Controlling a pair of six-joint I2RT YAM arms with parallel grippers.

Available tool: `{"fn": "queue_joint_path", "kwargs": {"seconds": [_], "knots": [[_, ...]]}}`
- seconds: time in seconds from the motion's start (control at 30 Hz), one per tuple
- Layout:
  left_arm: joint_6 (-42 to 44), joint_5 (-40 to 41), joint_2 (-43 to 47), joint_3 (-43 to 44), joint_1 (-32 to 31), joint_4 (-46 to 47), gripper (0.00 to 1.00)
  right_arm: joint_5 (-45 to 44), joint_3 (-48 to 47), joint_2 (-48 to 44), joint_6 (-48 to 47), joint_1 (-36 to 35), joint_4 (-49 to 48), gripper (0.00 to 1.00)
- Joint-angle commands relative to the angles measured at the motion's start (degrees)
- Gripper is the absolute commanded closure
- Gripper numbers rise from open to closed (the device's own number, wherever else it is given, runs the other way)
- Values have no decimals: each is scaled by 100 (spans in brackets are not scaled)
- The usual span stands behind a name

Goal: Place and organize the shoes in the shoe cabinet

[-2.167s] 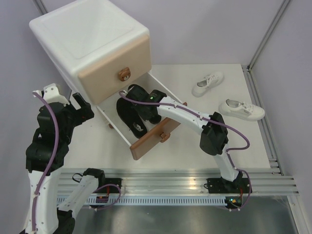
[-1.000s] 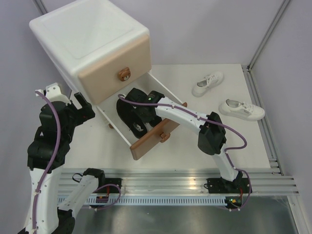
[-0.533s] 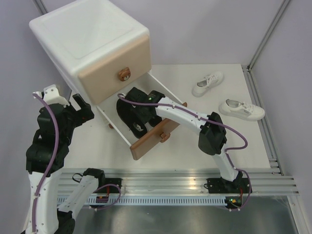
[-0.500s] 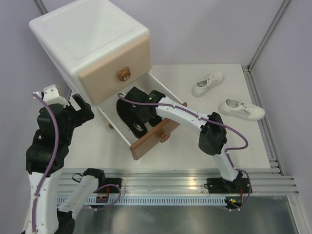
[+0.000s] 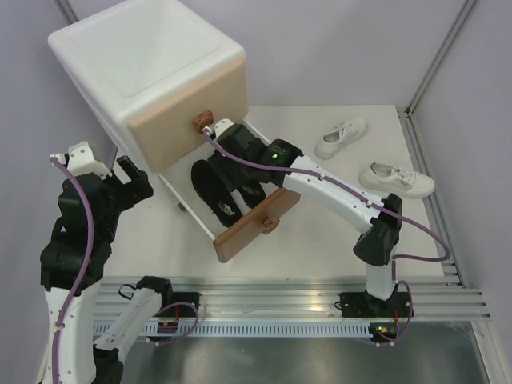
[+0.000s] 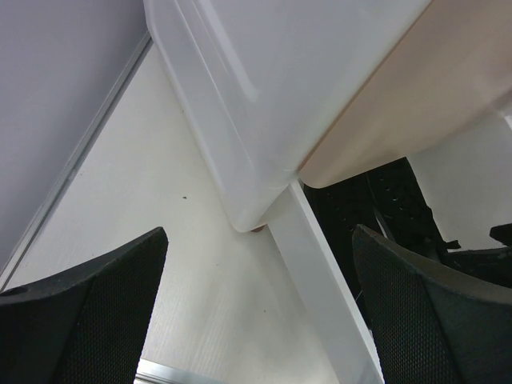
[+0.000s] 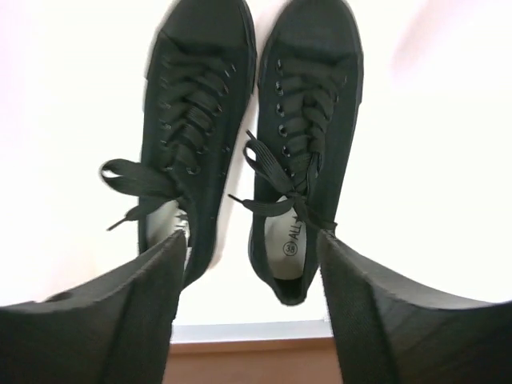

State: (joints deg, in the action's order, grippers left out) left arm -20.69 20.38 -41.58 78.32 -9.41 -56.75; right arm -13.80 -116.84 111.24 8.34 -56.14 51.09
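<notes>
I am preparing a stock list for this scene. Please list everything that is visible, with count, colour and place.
cabinet: one, white with beige upper front, table's far left
drawer: one, brown front, pulled open under the cabinet
black shoes: two, black, side by side in drawer
white shoes: two, white, apart, table's right side
table: one, white
left pincer: one, black, open, beside cabinet
right pincer: one, black, open, above black shoes

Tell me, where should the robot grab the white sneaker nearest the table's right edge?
Probably best to take the white sneaker by its heel collar, coming straight down from above. It stands upright on its sole with the opening facing up, so that rim gives a thin wall to pinch, inside and outside. The other white sneaker lies well apart, leaving room.
</notes>
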Motion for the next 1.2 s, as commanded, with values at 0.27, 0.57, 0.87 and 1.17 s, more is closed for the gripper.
{"fn": "queue_joint_path", "kwargs": {"seconds": [0.27, 0.57, 0.87, 1.17], "knots": [[-120, -70, -8, 306, -17, 191, 0, 150, 2467, -2700, 36, -90, -2461, 14], [-137, -96, 19, 175, -17, 217, 0, 44, 5044, -4722, 484, -99, -3632, 11], [-155, -166, -8, 166, -17, 235, 0, 440, 6567, -6025, 590, -116, -3405, 12], [-199, -193, -78, 245, -17, 270, 0, 1634, 7218, -5896, 660, -116, -3175, 12]]}}
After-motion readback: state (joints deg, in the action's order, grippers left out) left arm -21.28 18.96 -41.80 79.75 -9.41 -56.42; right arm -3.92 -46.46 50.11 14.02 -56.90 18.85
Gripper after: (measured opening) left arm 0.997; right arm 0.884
